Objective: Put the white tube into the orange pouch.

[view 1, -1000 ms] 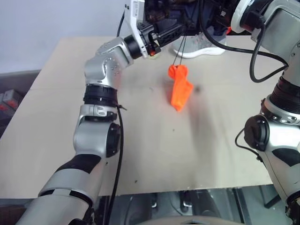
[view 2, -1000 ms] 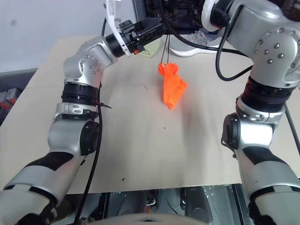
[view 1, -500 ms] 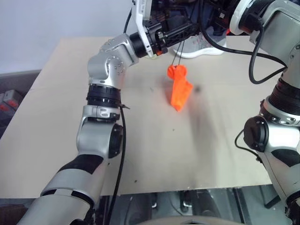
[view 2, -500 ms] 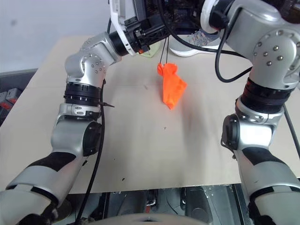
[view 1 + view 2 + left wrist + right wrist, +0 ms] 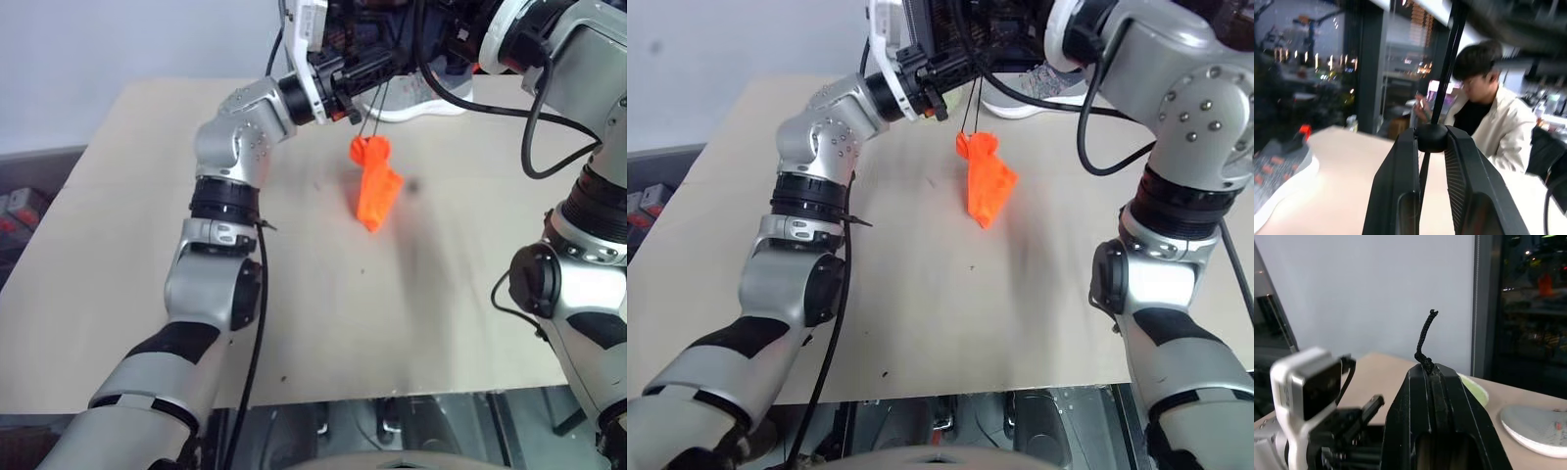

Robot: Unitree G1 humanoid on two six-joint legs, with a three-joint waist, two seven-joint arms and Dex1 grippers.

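Note:
The orange pouch [image 5: 375,194] hangs by its thin dark drawstring [image 5: 370,113] over the middle of the table. My right gripper [image 5: 1431,369] is shut on the drawstring's upper end, and a short tip of cord pokes out above its fingers. My left gripper [image 5: 1431,139] reaches in from the left, just above the pouch. Its black fingers [image 5: 1400,171] are closed around the cord and the round black stopper [image 5: 1431,137] at their tips. The white tube is out of view.
A grey and white shoe [image 5: 421,93] lies on the tan table [image 5: 118,245] at the far edge behind the pouch. A pale green cloth [image 5: 1474,389] lies near it. A person in a pale jacket [image 5: 1484,112] sits beyond the table.
My left gripper has moved right and slightly down to the drawstring, and its fingers have closed on it. The pouch and my right gripper have stayed where they were.

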